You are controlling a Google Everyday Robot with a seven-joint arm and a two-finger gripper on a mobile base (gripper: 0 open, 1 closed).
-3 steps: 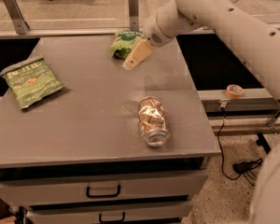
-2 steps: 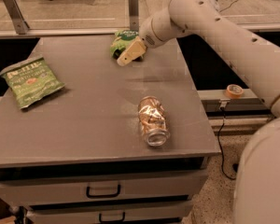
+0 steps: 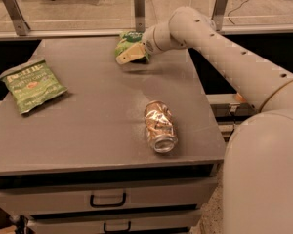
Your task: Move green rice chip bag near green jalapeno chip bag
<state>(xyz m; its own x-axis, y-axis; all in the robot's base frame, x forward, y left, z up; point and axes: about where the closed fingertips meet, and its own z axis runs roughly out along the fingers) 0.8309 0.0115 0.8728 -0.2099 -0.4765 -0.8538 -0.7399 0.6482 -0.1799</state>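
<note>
Your gripper point(image 3: 128, 55) sits against the rice bag point(image 3: 129, 39), at the table's point(image 3: 88, 130) far edge, beyond the can point(image 3: 159, 126). You can't tell whether it is clamped on the bag or released. Jalapeno bag point(image 3: 32, 84) lies flat, well left of the can and well apart from the rice bag. The can is crushed and on its side, contents not visible. Drawers point(image 3: 107, 199) below the can are closed.

The hand point(image 3: 128, 55), at the far edge of the bench point(image 3: 88, 126), hides part of the green rice chip bag point(image 3: 129, 38); its print is unreadable.
</note>
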